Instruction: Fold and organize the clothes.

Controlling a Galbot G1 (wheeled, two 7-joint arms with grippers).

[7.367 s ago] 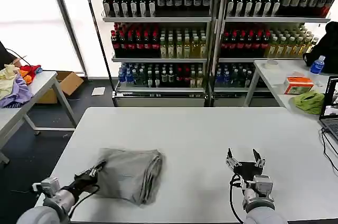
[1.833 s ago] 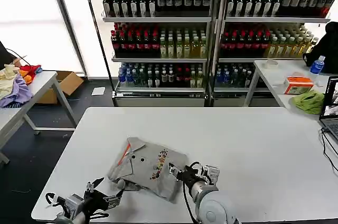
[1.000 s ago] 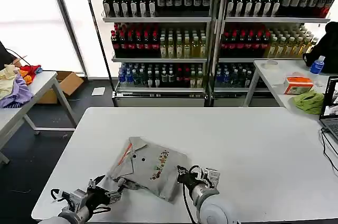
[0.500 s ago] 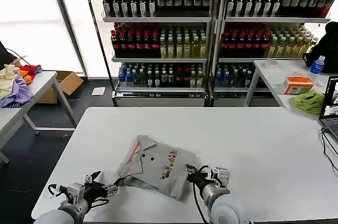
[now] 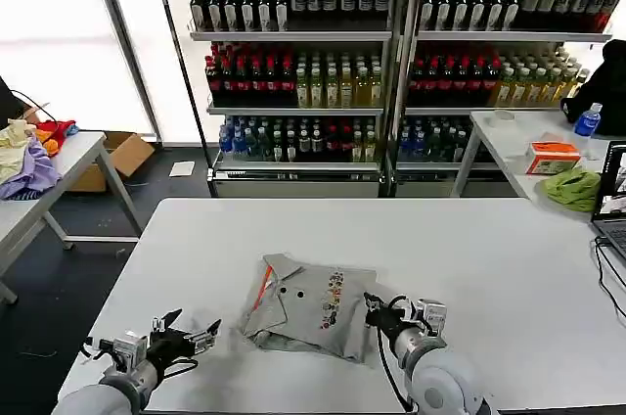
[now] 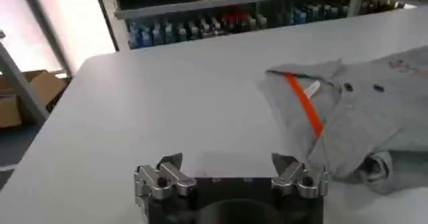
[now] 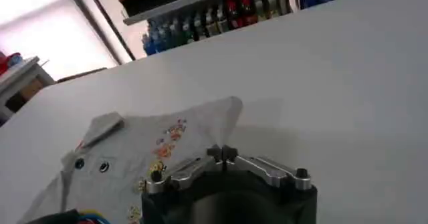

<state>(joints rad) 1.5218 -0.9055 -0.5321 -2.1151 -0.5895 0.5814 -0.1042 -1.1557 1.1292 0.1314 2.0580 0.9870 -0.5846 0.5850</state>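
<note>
Since half a second ago, we note the folded grey shirt has slid rightward toward the table's centre. The left gripper has let go: fingers spread wide, empty, just left of the shirt. The right gripper is pinched closed on the shirt's right edge.

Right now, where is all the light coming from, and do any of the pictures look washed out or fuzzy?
Head view: the windows at upper left are blown out white; the shirt casts only a faint shadow on the white table. Left wrist view: the far shelves are soft, with glare at upper left. Right wrist view: the background bottles are blurred.
</note>
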